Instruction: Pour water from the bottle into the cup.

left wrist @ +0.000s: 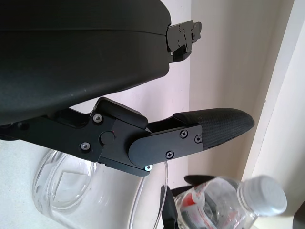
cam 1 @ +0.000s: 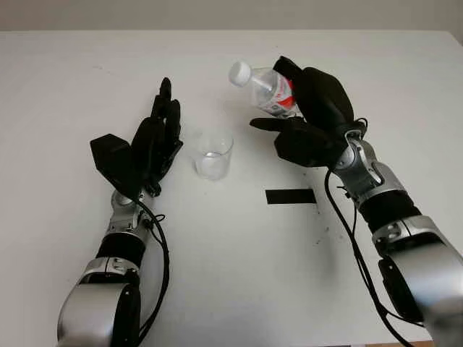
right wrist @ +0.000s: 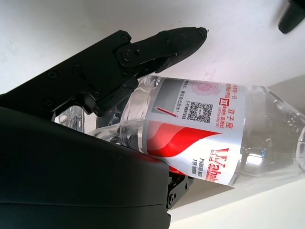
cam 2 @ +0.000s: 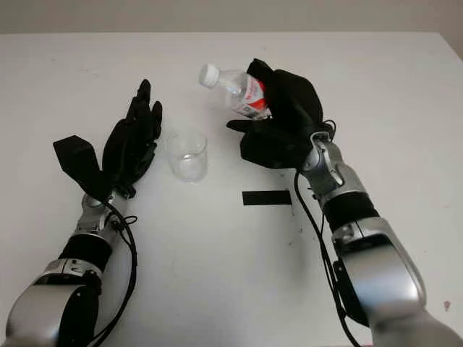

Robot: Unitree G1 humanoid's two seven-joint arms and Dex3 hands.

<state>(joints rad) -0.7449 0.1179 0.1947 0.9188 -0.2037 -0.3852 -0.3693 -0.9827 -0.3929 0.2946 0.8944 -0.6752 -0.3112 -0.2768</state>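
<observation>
Nearest to the robot, a strip of black tape [cam 1: 290,196] is lying flat on the white table [cam 1: 231,275], a little in front of the right hand and apart from the other things.

Going further, the left hand [cam 1: 155,141] is standing beside the cup [cam 1: 214,155], on the cup's left side. This hand is holding nothing and is open, with the fingers [cam 1: 167,108] pointing away from the robot. It is near the cup, but from the head views I cannot tell if it is touching the glass. In the left wrist view one black finger [left wrist: 205,129] is reaching across above the cup's rim.

The cup is clear, is standing upright on the table between the two hands, and the bottle's mouth is not over it.

Further back, the right hand [cam 1: 318,119] is clamped around the bottle [cam 1: 268,90], holding it up above the table. The bottle is clear plastic with a red and white label [right wrist: 200,138] and it is tilted, almost lying on its side, with the neck pointing to the left and away. The white cap [cam 1: 239,72] is on the bottle. The capped end is sitting behind the cup and slightly to its right, well above the rim.
</observation>
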